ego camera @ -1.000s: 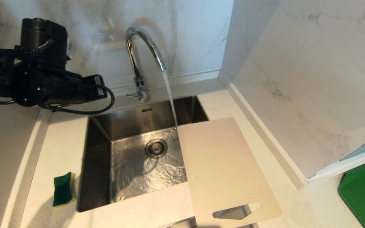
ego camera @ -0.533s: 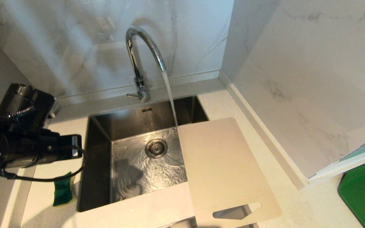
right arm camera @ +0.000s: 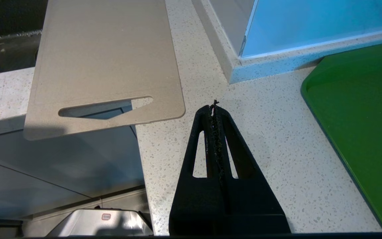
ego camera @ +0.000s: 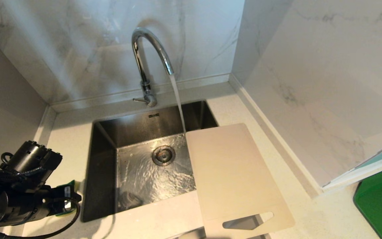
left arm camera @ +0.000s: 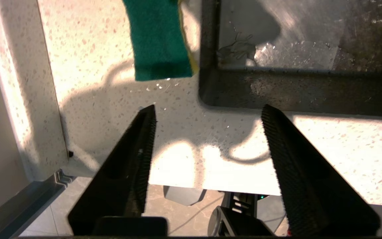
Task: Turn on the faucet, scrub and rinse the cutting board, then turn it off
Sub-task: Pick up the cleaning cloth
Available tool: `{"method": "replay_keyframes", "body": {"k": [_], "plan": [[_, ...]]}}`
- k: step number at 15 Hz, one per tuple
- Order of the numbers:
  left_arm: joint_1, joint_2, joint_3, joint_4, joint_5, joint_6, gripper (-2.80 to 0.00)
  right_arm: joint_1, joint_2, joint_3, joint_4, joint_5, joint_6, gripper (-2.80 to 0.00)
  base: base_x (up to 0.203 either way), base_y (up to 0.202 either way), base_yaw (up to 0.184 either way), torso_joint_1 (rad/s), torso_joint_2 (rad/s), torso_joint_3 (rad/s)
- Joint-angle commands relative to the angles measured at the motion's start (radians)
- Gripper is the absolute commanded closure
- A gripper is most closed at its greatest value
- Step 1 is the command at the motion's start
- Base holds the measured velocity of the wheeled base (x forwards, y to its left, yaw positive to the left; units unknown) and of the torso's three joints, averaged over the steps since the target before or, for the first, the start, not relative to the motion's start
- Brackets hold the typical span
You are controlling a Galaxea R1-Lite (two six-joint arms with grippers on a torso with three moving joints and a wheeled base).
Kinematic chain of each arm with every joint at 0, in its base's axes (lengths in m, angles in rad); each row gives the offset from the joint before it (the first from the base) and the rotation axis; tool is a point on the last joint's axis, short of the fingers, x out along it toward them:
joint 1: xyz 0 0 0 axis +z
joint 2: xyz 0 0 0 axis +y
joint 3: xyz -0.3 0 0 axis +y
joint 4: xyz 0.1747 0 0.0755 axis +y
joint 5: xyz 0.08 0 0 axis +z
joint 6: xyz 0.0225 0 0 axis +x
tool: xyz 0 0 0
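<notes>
The chrome faucet [ego camera: 143, 56] is running, and its stream [ego camera: 177, 103] falls just past the far left corner of the cutting board [ego camera: 234, 172]. That beige board lies over the sink's right side, with its handle slot overhanging the counter's front edge. In the right wrist view the cutting board [right arm camera: 104, 56] shows again. My left arm [ego camera: 25, 196] hangs low at the front left. My left gripper [left arm camera: 208, 109] is open and empty above the counter, a little short of the green sponge [left arm camera: 158, 39]. My right gripper [right arm camera: 214, 108] is shut and empty over the counter, right of the board.
The steel sink [ego camera: 104, 156] has wet walls and a drain [ego camera: 163, 155]. The sink's front left corner [left arm camera: 211, 93] lies beside the sponge. A dark green flat thing [ego camera: 381, 199] sits at the far right. Marble walls close in behind and on the right.
My left arm has come down from the upper left, near the faucet's height, to the front left corner over the sponge, which it now mostly covers. Water keeps running.
</notes>
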Motion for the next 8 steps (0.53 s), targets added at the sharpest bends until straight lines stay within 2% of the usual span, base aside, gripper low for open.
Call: {"method": "replay_keyframes", "body": {"k": [1,8], "plan": [[0.010,-0.008,0.020,0.001,0.003,-0.009,-2.80,0.000,0.000,0.000,0.000,0.001,-0.001,0.00,0.000,0.000,0.000,0.000,0.00,0.000],[0.017,-0.051,0.069,0.001,0.004,-0.047,-2.80,0.000,0.000,0.000,0.000,0.001,0.000,0.00,0.000,0.000,0.000,0.000,0.00,0.000]]}}
